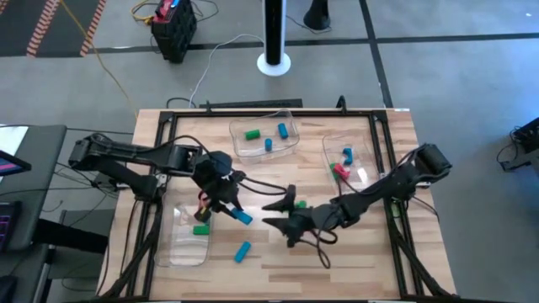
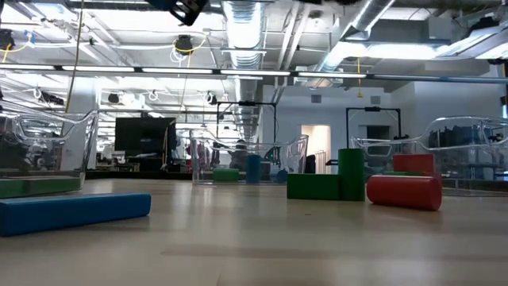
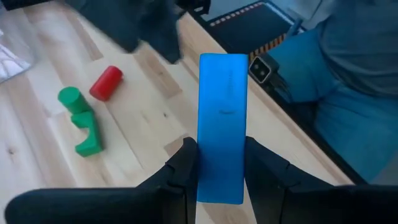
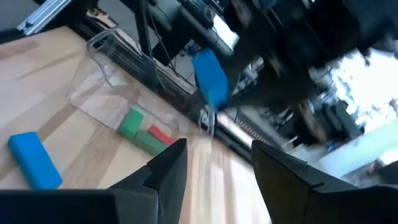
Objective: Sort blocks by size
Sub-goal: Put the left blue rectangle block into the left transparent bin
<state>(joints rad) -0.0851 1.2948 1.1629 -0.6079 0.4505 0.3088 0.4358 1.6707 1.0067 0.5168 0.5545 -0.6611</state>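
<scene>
Several blocks already lie in the three clear trays point(image 1: 264, 150), so sorting looks partly done; a blue bar point(image 1: 242, 251) and a green-and-red cluster point(image 2: 361, 187) remain loose on the tabletop point(image 1: 362, 261). Left end effector point(image 3: 221, 177) clasps a long blue block point(image 3: 222, 124), raised beside the left-hand tray. Right end effector point(image 4: 214, 163) hangs spread and empty mid-tabletop.

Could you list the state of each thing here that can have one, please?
Left tool: shut on the long blue block, held off the table.
Right tool: open, empty.
Blue block on table: lying flat.
Red cylinder: on its side.
Green cylinder: upright.
</scene>
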